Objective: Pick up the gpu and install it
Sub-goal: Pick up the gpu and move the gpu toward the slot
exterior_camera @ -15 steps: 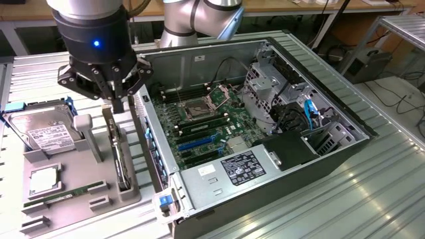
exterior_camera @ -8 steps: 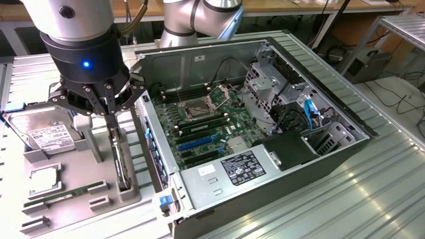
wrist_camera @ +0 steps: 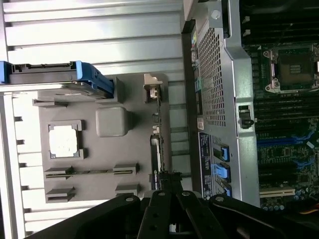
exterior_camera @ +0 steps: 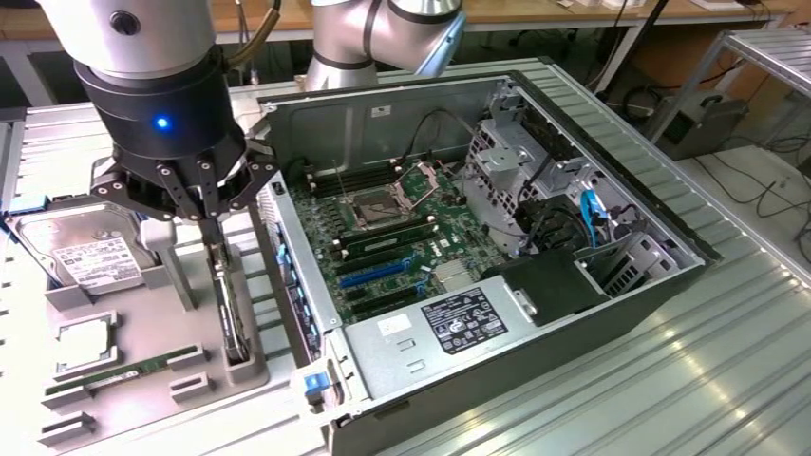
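The gpu (exterior_camera: 231, 309) is a thin, dark, flat card standing on edge, nearly upright. Its lower end sits in a slot of the grey holder (exterior_camera: 152, 380), just beside the open computer case (exterior_camera: 419, 361). The gripper (exterior_camera: 211, 220) is closed above its upper end.

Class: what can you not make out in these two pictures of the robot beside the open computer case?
Exterior view: the thin dark expansion card's flat face; it stands edge-on in the grey tray.
Wrist view: the card's upper end, behind the black gripper linkage.
Exterior view: the silver hard drive's far corner, behind the gripper.
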Action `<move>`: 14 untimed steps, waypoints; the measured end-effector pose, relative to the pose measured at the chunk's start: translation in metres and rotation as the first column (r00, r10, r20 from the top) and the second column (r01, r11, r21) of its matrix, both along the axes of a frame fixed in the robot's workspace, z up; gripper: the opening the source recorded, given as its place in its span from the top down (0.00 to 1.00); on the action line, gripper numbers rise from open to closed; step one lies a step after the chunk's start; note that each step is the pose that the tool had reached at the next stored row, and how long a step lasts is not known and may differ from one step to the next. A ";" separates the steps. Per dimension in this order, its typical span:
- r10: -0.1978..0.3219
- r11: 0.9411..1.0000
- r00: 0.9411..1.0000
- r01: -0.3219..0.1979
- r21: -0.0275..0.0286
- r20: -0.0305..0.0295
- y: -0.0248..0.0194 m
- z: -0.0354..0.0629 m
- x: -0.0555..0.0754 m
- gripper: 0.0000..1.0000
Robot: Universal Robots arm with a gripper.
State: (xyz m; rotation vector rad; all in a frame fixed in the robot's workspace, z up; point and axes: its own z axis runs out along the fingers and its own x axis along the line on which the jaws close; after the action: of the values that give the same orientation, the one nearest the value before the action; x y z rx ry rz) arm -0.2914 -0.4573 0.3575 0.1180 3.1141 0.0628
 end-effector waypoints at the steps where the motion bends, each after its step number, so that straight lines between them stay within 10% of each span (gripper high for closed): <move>1: 0.000 1.000 1.000 0.000 0.000 0.000 0.0000 0.0000 0.000 0.89; 14: -0.002 1.000 1.000 0.002 -0.006 -0.004 0.0029 -0.0076 -0.010 0.83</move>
State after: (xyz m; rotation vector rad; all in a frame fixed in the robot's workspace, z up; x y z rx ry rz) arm -0.3013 -0.4544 0.3499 0.1216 3.1178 0.0527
